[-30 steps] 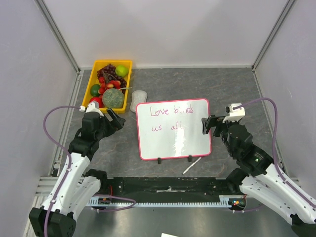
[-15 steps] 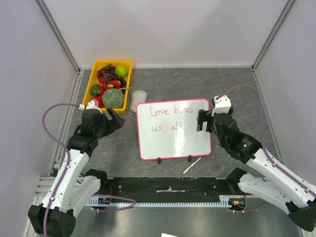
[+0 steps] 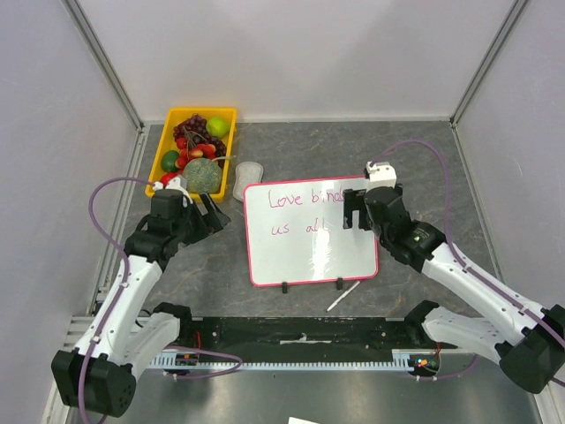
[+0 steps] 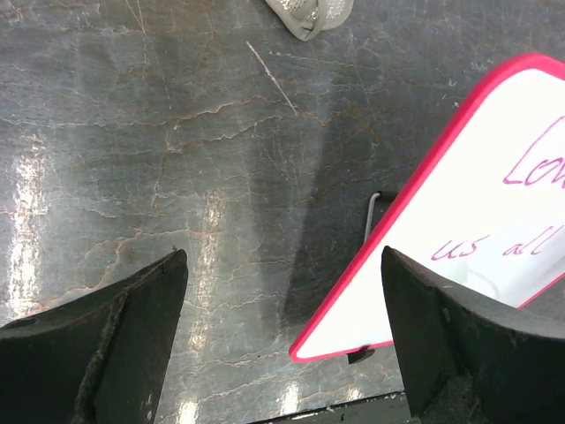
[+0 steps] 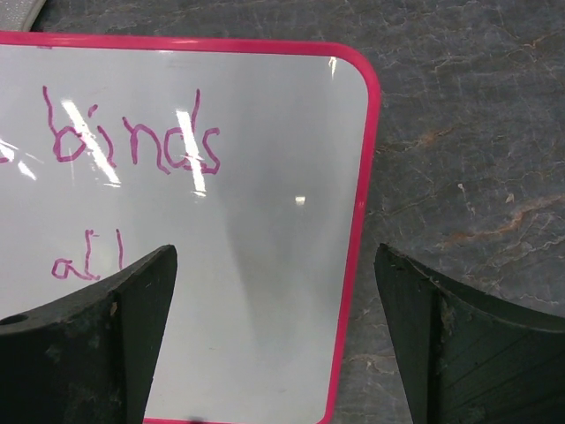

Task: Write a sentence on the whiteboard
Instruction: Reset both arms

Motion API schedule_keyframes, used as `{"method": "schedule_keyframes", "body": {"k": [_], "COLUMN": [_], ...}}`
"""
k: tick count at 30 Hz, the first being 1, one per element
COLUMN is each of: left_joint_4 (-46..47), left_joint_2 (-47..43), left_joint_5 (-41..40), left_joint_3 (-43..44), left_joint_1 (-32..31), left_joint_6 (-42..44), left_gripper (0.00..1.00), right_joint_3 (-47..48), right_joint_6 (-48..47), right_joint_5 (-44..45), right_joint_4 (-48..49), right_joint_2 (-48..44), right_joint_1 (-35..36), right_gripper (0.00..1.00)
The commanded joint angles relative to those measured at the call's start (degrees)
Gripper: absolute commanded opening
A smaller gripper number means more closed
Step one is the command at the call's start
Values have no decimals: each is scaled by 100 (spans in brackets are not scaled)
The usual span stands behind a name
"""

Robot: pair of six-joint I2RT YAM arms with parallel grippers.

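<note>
Gaping wide and empty, the left hand (image 3: pixel 214 215) and right hand (image 3: pixel 356 212) each see the sentence (image 5: pixel 132 146) cut off.

R gripper (image 3: pixel 353 209) is sliding in fr. beside whiteboard (image 3: pixel 309 261) R edge, now hanging over its top-R corner by the sentence (image 3: pixel 305 212) | R arm (image 3: pixel 459 274) is stretching fwd & leftwd | L gripper (image 3: pixel 213 215) is edging slightly twd board's L edge
</note>
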Motion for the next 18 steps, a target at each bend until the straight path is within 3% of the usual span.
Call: {"method": "schedule_keyframes", "body": {"k": [1,9,18], "left_joint_4": [226,1174,2256], "left_joint_2": [-367,-534,-605], "left_joint_5": [-63,-389,-837], "left_joint_3": [180,22,-321], "left_joint_1": [2,-7,2], "left_joint_6": [277,470,884], "left_gripper": [95,95,93], "right_joint_3": [270,437,235], "right_joint_6": [-4,-83,-311], "right_joint_5": [-419,-1562,-1237], "right_joint_4": [320,549,1471], "right_joint_2": [60,77,384], "right_joint_1": [-401,-2361,-2837], "right_gripper": [98,98,98]}}
